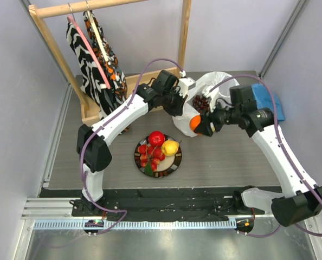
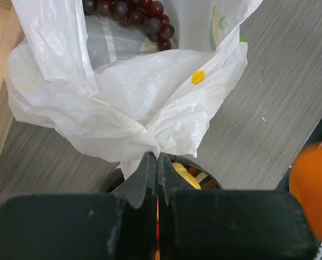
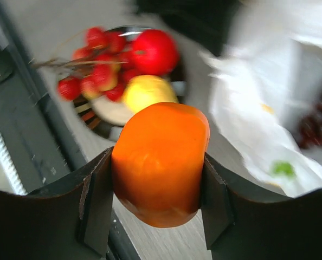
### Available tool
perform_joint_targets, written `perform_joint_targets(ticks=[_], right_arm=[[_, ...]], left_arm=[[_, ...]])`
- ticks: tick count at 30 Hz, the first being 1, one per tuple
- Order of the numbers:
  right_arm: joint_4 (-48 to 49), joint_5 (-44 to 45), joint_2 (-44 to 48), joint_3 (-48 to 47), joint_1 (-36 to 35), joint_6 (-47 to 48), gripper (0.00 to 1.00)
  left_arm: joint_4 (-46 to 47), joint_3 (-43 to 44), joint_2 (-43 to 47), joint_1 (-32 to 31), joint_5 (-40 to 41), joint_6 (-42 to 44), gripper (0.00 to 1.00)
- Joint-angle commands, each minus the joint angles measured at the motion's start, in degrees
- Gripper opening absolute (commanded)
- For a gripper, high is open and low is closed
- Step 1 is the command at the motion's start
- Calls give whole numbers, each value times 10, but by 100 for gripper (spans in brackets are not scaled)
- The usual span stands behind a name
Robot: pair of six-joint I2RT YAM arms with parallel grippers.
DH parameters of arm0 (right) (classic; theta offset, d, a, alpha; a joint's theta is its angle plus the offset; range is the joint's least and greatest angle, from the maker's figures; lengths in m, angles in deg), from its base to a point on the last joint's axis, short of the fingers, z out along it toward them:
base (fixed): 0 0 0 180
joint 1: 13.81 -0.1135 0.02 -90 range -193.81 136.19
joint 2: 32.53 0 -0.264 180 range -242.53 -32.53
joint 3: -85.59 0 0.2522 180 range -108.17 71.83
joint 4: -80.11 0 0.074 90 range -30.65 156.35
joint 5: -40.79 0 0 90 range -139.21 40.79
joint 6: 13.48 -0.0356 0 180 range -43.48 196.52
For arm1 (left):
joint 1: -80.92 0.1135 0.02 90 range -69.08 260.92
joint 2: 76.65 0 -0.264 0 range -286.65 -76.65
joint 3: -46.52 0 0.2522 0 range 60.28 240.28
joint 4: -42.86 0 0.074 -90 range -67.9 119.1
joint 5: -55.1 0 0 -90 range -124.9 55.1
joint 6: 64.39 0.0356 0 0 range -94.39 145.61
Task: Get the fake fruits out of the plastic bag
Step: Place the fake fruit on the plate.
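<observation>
I'm gripping the orange (image 3: 161, 157) in my right pincer (image 3: 156, 200), left pincer (image 2: 157, 179) pinching the bag (image 2: 123, 108); apple (image 1: 156, 138), lemon (image 1: 170, 147), berries (image 1: 149, 154) are sitting on the plate (image 1: 175, 163), grapes (image 2: 145, 16) inside.

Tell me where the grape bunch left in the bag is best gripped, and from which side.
Probably its exposed top. The grape bunch lies in the plastic bag, uncovered from above, while the left gripper pinches the bag's near lip. Come down through the open mouth and close across the lumpy row of grapes, clear of the film; the right gripper holds the orange now.
</observation>
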Motion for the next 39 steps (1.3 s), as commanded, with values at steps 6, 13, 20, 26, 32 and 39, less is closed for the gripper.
perform_joint_targets(ticks=[6,13,20,26,32,39], right_arm=[[94,50,1,134,-241,156,33],[323,128,65,294,-343,335,34],[378,101,59,331,-357,408,38],[405,87,3,333,-356,439,38],[415,75,-21,345,-357,476,38],[402,62,-14,356,-360,503,40]], left_arm=[[-4,5,32,5,31,34,0],[-11,-22,54,8,42,49,0],[-14,-38,62,13,44,53,0],[-13,-38,63,13,44,55,0],[-13,-37,63,13,44,55,0],[-12,-44,68,13,36,50,0]])
